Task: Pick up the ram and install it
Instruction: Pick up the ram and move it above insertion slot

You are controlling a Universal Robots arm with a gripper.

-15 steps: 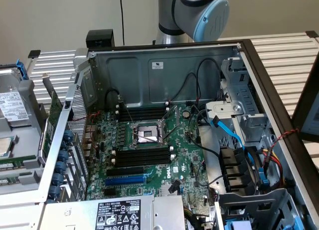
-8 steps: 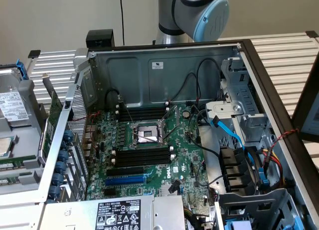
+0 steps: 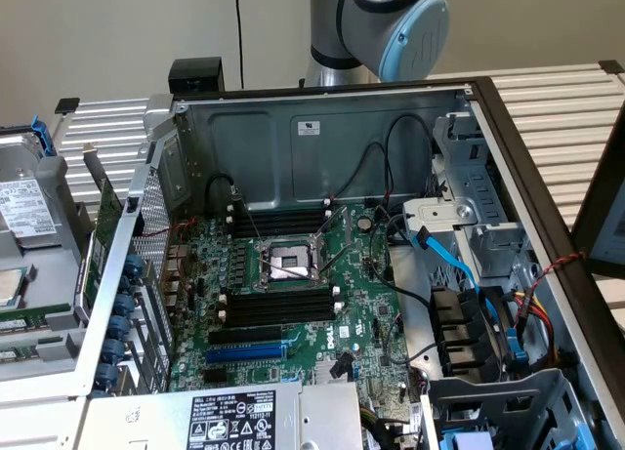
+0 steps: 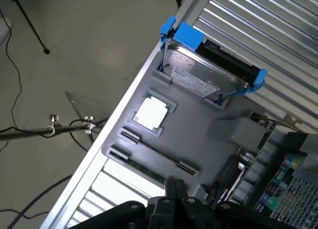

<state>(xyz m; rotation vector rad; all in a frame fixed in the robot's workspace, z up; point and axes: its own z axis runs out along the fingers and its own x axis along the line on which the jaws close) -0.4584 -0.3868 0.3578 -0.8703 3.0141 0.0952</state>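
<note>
The ram (image 4: pixel 140 168) stands on its edge in a slot of the gray parts tray (image 4: pixel 208 114), near the CPU (image 4: pixel 151 112), with the gripper (image 4: pixel 175 191) above one end, its opening impossible to tell.

On the tabletop (image 3: pixel 557 99), an open computer case (image 3: pixel 322 128); inside it, the motherboard (image 3: pixel 361 274), with the processor socket (image 3: pixel 285 262) between two banks of memory slots (image 3: pixel 278 219). Within the case at the exterior view's right, a drive cage (image 3: pixel 469 225). Just beside the case, on the exterior view's left, a tray (image 4: pixel 198 134) holding a hard drive (image 4: pixel 198 75), a processor (image 4: pixel 151 113) and the ram (image 4: pixel 141 168), in that order. Behind the case, the robot arm (image 3: pixel 391 20).
</note>
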